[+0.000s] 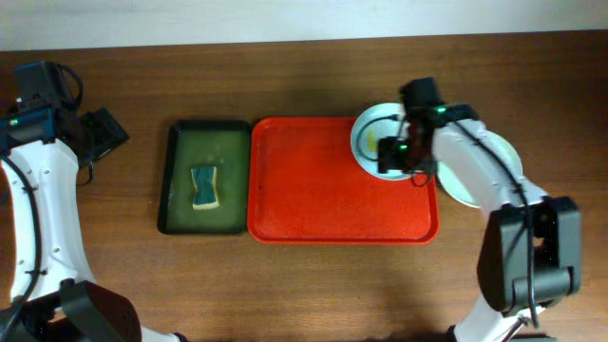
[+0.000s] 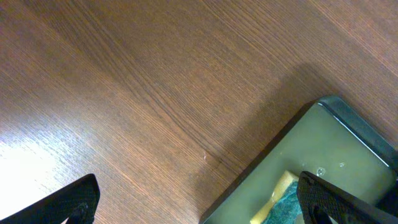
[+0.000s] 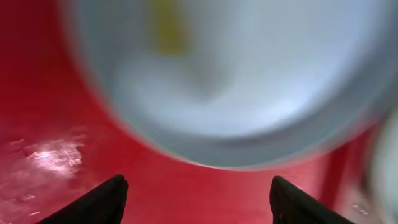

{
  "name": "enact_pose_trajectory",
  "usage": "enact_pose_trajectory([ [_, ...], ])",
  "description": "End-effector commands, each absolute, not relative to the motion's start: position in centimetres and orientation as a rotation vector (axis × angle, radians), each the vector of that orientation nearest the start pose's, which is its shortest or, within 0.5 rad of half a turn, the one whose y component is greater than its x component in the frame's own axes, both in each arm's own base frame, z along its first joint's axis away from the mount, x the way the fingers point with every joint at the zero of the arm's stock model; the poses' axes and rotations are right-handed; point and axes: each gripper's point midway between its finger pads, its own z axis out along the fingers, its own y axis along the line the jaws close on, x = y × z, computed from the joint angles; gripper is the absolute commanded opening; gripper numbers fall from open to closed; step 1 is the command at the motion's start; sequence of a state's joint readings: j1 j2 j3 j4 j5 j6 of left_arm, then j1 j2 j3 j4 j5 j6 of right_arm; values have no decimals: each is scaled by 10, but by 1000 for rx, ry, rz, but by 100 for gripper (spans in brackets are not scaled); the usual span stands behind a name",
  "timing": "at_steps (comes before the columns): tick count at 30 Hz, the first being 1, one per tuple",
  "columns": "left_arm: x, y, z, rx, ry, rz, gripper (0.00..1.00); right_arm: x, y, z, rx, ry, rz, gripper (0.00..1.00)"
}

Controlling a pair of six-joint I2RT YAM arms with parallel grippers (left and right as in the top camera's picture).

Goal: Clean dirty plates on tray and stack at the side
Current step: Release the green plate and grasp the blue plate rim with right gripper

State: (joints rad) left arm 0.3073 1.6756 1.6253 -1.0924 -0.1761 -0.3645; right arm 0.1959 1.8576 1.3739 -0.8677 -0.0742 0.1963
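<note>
A pale plate (image 1: 372, 133) with a small yellow smear lies on the back right corner of the red tray (image 1: 323, 195). My right gripper (image 1: 397, 154) hovers over its near rim. In the right wrist view the plate (image 3: 249, 81) is blurred and fills the top, and the open, empty fingers (image 3: 196, 199) are over the red tray (image 3: 56, 118). A pale blue-green plate (image 1: 499, 161) lies on the table right of the tray, partly hidden by my right arm. I cannot tell if another plate lies under it. My left gripper (image 1: 106, 133) is open and empty at the far left.
A dark green tray (image 1: 180, 190) holding liquid and a yellow and teal sponge (image 1: 204, 186) stands just left of the red tray. The left wrist view shows the open left gripper (image 2: 199, 205) over bare wood, beside the green tray's corner (image 2: 348, 137) and the sponge (image 2: 283, 199).
</note>
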Motion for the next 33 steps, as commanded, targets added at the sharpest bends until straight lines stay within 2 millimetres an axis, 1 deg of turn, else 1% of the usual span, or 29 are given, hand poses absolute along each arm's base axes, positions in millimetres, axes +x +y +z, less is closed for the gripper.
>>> enact_pose_trajectory([
  [1,368,151,208,-962,2506,222,99,389,128,77,-258,2832,104,73],
  [4,368,151,208,-962,2506,222,100,399,138,81,-324,2739,-86,65],
  [5,368,151,208,-962,2506,222,100,403,141,81,-353,2702,-161,58],
  [6,368,151,208,-962,2506,222,99,406,145,79,-391,2683,-184,54],
  [7,368,151,208,-962,2506,222,99,408,148,76,-399,2675,-184,52],
  [8,368,151,208,-962,2506,222,99,411,149,71,-400,2676,-185,48],
  [9,368,151,208,-962,2506,222,100,413,149,65,-398,2682,-189,38],
  [10,368,151,208,-962,2506,222,99,415,147,58,-391,2691,-193,35],
  [15,368,151,208,-962,2506,222,99,416,145,36,-397,2727,-211,33],
  [17,368,151,208,-962,2506,222,99,415,146,31,-396,2737,-209,33],
  [19,368,151,208,-962,2506,222,99,414,146,27,-399,2748,-204,25],
  [22,368,151,208,-962,2506,222,99,411,155,25,-404,2763,-130,24],
  [23,368,151,208,-962,2506,221,99,410,154,25,-405,2765,-132,21],
  [24,368,151,208,-962,2506,222,99,411,155,25,-405,2764,-132,20],
  [27,368,151,208,-962,2506,222,100,415,153,27,-395,2745,-145,23],
  [33,368,151,208,-962,2506,222,99,416,154,27,-393,2740,-143,23],
])
